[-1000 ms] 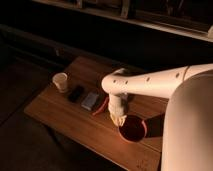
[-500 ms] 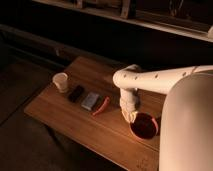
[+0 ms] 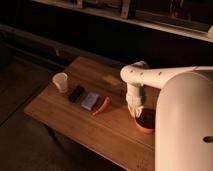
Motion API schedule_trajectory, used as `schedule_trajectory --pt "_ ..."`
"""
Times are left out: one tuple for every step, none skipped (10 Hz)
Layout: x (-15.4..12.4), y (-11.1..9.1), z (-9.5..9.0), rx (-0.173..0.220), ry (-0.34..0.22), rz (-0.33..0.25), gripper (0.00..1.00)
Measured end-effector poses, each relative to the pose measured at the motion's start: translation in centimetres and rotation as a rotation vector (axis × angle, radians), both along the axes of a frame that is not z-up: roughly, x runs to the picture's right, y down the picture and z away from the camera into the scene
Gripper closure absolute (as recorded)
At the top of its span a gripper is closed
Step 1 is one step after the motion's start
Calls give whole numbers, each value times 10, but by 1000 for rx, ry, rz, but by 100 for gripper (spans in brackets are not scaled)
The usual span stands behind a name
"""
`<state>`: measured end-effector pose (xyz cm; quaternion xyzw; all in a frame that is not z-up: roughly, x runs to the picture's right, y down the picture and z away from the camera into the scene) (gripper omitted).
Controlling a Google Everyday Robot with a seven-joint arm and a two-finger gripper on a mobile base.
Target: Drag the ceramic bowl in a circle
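Basically the scene: dim room, 1 wooden table seen from above at an angle, dark ledge running along the back.
ceramic bowl: dark red and glossy with a lighter orange-red rim, near the table's right end, toward the front edge. Right side cut off from view by the robot's big white body.
gripper: pointing straight down, low end right at the bowl's left rim. Looks to be touching the bowl; on the rim or dipped inside, hard to say.
grip state: spread or clamped on the rim, honestly can't tell.
arm: white, coming in from the right above the table, bending at a rounded elbow, then dropping vertically to the bowl.
paper cup: small, pale, upright near the table's left end, well apart from the bowl.
middle row: 3 small items lying in a loose line between cup and bowl. From the left, 1 dark flat thing, 1 blue-grey packet just beside it, and 1 thin orange-red stick angled right next to the packet.
gap: bare wood between the stick and the bowl, neither touching the other.
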<state>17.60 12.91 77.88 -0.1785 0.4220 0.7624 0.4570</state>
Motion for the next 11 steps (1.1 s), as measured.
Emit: schedule_trajectory --pt "-2 -14 3 19 -12 -6 100" --pt "-6 -23 5 30 -21 -15 100" --pt "-13 -34 7 41 -34 -30 100" --pt "-23 -47 10 55 -49 -55 100" --pt "-32 -55 12 61 -61 -75 100" --pt "-41 -62 13 68 -73 -93 100" --pt "-55 -71 15 78 -90 -118 100" --pt "-69 -79 17 88 -109 -141 100" --pt "-87 -85 18 99 -134 -166 100" --pt "-97 -87 20 103 -149 -180 100" --pt "-123 -87 23 108 -188 -211 100"
